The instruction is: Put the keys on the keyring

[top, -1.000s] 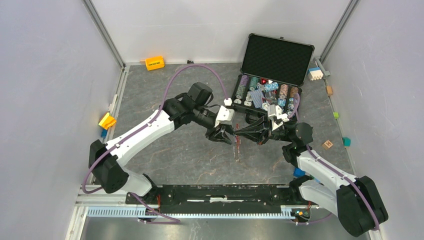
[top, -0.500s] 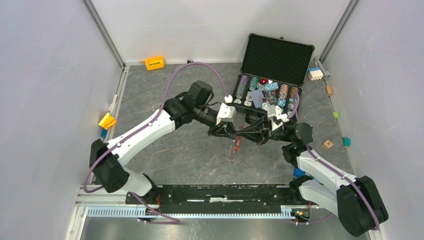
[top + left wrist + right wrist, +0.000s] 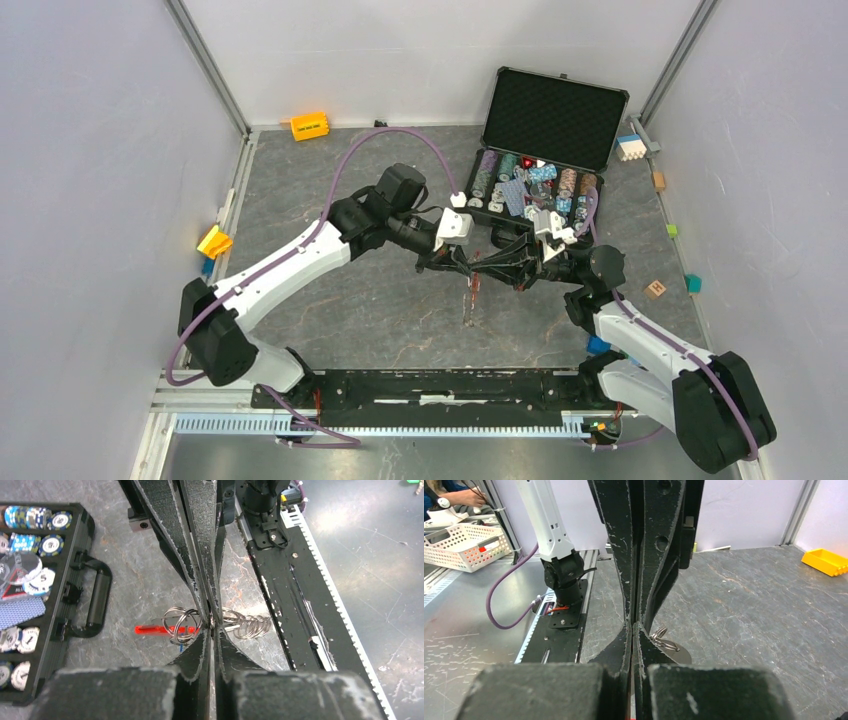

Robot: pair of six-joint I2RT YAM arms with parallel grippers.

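Keyring (image 3: 180, 624) is pinched by both left gripper (image 3: 210, 632) and right gripper (image 3: 632, 626); its red fob (image 3: 152, 629) shows in left wrist view, not right.

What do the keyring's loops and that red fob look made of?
Keyring loops: thin silvery wire, shiny with bright glints, so probably polished steel. Red fob: uniform bright red, smooth-looking; plastic or painted metal, too small to tell which.

Left gripper (image 3: 212, 633) tips pinched on keyring (image 3: 250, 626) rings, meeting right gripper (image 3: 210, 613); red fob (image 3: 155, 629) left, chip case (image 3: 64, 611) beyond.
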